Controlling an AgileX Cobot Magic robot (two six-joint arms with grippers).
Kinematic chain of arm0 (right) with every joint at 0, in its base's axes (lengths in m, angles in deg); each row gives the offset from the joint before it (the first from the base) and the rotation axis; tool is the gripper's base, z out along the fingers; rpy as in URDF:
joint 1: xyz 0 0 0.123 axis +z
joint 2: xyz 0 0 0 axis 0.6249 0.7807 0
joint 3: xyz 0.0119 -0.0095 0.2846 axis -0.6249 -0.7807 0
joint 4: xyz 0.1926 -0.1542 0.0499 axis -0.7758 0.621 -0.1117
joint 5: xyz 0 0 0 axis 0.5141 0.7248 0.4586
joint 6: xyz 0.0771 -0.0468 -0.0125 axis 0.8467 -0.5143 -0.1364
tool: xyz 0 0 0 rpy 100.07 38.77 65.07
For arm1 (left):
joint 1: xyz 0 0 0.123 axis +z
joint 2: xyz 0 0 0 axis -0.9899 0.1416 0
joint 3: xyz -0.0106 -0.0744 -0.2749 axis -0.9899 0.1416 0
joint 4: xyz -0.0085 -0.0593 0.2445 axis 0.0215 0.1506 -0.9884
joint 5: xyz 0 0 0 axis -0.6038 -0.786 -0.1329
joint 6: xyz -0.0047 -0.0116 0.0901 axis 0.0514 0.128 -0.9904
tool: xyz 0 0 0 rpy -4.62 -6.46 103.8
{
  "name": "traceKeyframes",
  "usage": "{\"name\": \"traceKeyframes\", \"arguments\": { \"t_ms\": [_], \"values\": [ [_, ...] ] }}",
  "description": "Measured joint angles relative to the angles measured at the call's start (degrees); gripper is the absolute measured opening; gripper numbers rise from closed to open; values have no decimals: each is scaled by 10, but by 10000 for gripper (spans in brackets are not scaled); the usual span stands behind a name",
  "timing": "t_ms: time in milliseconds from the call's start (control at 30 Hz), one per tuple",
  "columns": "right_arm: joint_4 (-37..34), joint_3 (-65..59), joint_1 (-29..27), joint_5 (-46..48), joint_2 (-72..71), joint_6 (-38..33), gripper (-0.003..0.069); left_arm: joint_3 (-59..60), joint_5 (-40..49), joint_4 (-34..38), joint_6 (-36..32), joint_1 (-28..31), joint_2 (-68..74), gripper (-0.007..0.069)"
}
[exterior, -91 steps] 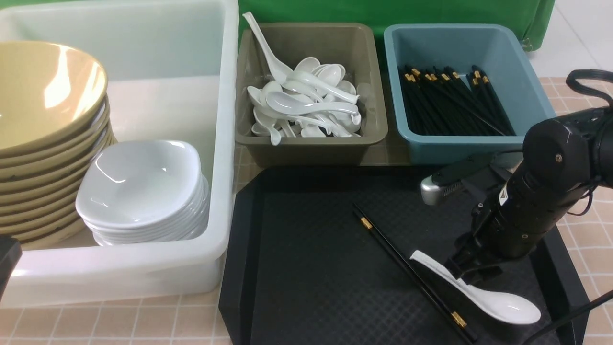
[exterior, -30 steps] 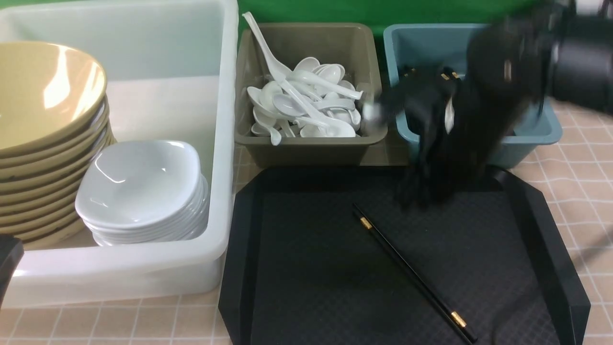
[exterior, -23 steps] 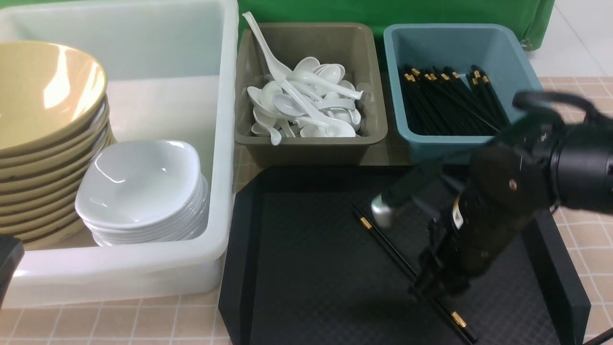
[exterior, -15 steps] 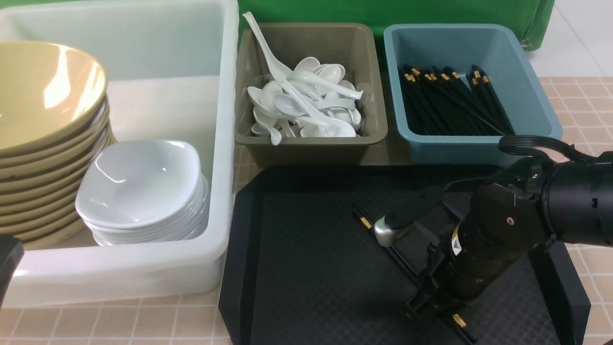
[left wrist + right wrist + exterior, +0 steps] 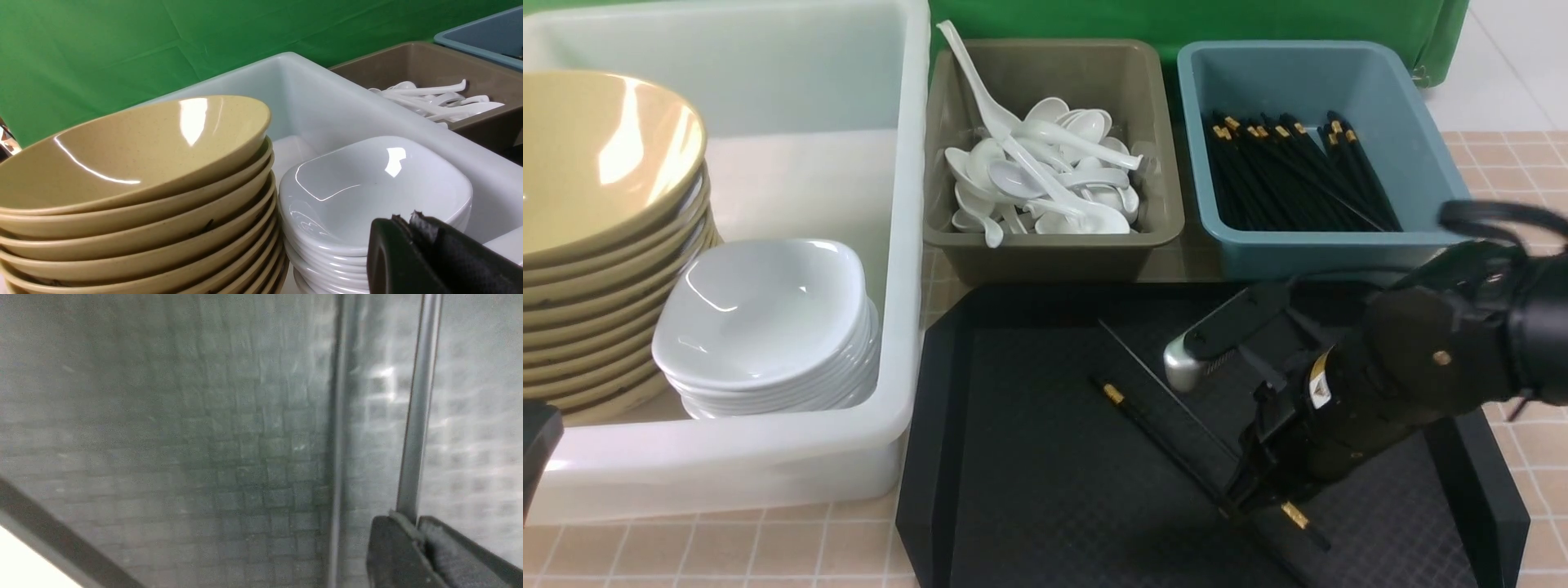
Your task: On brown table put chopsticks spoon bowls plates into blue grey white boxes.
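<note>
R gripper (image 5: 1235,502) tight on chopstick (image 5: 1152,429) over black tray (image 5: 1029,490); L gripper (image 5: 404,223) closed, empty, near plates (image 5: 376,183)

My left gripper (image 5: 408,220), jaws pressed together, faces 2 stacks in the white box (image 5: 327,98): yellow bowls (image 5: 135,163) beside white plates (image 5: 367,192) (spoons (image 5: 433,102) fill the grey box (image 5: 408,61) beyond).

On my front feed the table (image 5: 768,547) is pinkish-tan with a thin white grid. The octagonal plastic tray (image 5: 1029,490) is black, embossed in small diamonds. The round bowls (image 5: 596,163) are glossy mustard-yellow; the rounded-square plates (image 5: 760,318) and soup spoons (image 5: 1045,175) are glossy white. The thin chopsticks (image 5: 1152,431) are black, gold-banded. Then a translucent white plastic box (image 5: 907,245), an olive-grey box (image 5: 1054,257), a teal-blue box (image 5: 1298,253).
</note>
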Motion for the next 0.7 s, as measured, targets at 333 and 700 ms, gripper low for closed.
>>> {"name": "traceKeyframes", "arguments": {
  "t_ms": [333,700],
  "values": [
    [14,10,0,38,-35,-33,79,0,0,0,0,0,0,6],
    [190,128,-120,-325,-40,46,79,0,0,0,0,0,0,6]
  ]
}}
